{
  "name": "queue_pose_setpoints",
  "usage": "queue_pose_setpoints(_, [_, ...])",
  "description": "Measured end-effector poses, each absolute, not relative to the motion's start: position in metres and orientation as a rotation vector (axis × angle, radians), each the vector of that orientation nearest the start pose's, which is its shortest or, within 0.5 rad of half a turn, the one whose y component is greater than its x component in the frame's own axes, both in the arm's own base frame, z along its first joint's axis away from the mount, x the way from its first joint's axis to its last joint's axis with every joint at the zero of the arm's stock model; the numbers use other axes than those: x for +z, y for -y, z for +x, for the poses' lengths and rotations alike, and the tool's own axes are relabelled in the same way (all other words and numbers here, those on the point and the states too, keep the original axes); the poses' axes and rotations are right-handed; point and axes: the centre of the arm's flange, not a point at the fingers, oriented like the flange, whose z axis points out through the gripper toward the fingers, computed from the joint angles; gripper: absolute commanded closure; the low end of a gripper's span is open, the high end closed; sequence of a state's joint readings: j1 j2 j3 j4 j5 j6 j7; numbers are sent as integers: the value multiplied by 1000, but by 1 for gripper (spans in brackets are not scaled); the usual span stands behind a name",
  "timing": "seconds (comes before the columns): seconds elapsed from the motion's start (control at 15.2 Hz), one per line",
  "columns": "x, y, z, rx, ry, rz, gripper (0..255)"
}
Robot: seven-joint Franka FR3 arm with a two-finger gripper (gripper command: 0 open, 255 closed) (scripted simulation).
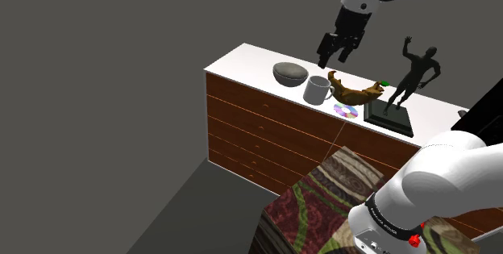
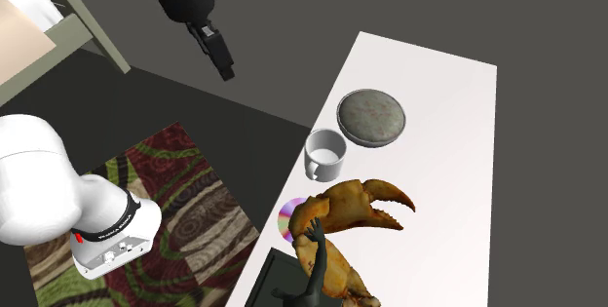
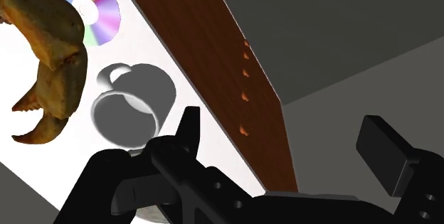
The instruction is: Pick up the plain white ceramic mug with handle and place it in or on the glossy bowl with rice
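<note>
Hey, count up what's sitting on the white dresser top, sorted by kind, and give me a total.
Bowl: 1
Mug: 1
Crab claw: 1
Disc: 1
Figurine on a black base: 1
Total: 5, leaving out a small green bit by the figurine, too small to identify.

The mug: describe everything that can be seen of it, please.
The mug looks plain pale grey-white and cylindrical, with one loop handle turned toward the rainbow disc. It stands upright and empty on the white cabinet top, near the front edge, between the grey bowl and the disc, apart from both. The open gripper hangs higher up, clear of it.
</note>
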State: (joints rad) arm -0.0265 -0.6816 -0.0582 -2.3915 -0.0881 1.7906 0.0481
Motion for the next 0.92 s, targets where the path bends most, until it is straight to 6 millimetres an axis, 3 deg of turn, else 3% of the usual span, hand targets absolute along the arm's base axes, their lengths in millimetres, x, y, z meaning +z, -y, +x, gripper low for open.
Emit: queue_pose_setpoints(0.92, [438,151,443,-61,-207,-3151,0])
